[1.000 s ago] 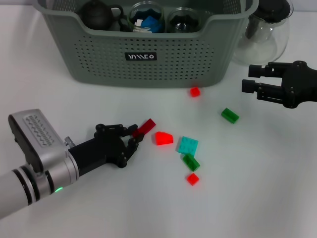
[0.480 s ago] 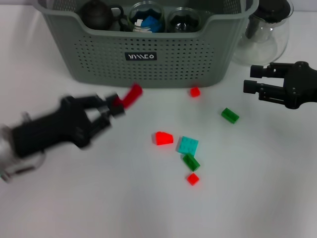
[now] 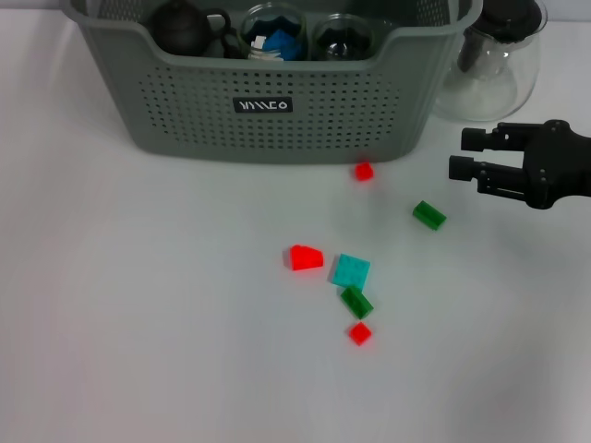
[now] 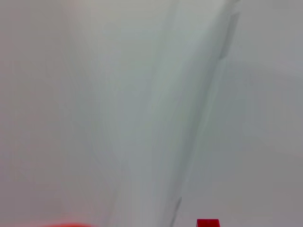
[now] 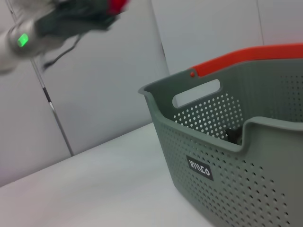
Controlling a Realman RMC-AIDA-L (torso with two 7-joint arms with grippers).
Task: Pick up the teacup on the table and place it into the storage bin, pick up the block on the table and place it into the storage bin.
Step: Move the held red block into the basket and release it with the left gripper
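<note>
The grey-green storage bin [image 3: 277, 101] stands at the back of the table and also shows in the right wrist view [image 5: 222, 156]. It holds a dark teapot [image 3: 180, 28] and two glass cups [image 3: 272, 32]. No teacup shows on the table. Several blocks lie in front of the bin: a red one [image 3: 305, 257], a teal one [image 3: 351, 270], two green ones [image 3: 428, 215] and small red ones [image 3: 363, 171]. My left gripper [image 5: 106, 9] is out of the head view; the right wrist view shows it high up, shut on a red block [image 5: 117, 4]. My right gripper [image 3: 466, 153] hovers open and empty at the right.
A clear glass pitcher [image 3: 494, 55] with a dark lid stands right of the bin, just behind my right gripper. The bin has an orange-red far rim [image 5: 246, 56]. The left wrist view shows only a pale blurred surface and a red scrap [image 4: 207, 223].
My left gripper lifted the red block off the table, swung up and left, and left the head view. My right gripper stayed in place.
</note>
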